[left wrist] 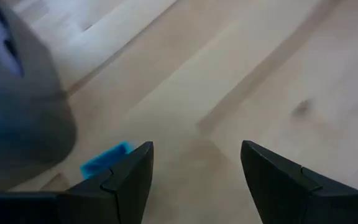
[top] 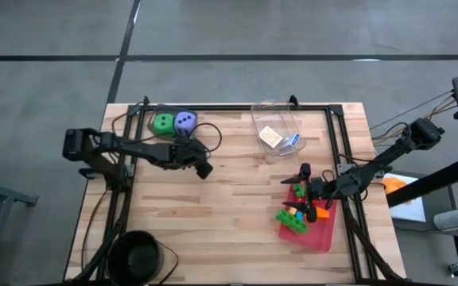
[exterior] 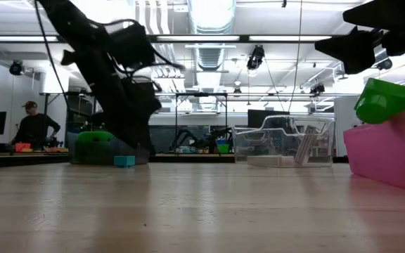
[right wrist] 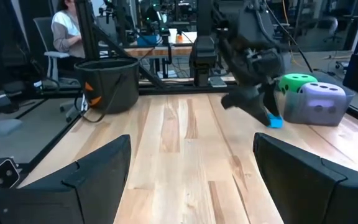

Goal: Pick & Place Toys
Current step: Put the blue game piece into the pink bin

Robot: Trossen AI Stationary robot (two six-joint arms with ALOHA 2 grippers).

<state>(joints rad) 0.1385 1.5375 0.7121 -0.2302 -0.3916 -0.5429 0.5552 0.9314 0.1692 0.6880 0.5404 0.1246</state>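
Two grippers are ours, and both stand spread with nothing between the fingers. Our left gripper (top: 204,169) hangs low over bare wood near the far-left part of the table (top: 213,214); its wrist view shows the fingers (left wrist: 129,177) parted wide above the planks, with a small blue brick (left wrist: 106,158) lying just beside one of them. From the right wrist view we see that same brick on the wood at the foot of the left arm, close to the purple die (right wrist: 319,102). The green die (top: 164,123) sits touching the purple one at the table's far-left edge.

Our right gripper (top: 300,176) hovers over the far end of the pink tray (top: 318,237), fingers wide apart and holding nothing. Green, orange, red and yellow bricks (top: 295,214) lie heaped in that tray. Farther back, the clear plastic box (top: 277,119) holds the orange-white packet (top: 271,137) and the blue-white packet (top: 295,139) side by side. A black bucket (top: 137,256) stands at the near-left corner.
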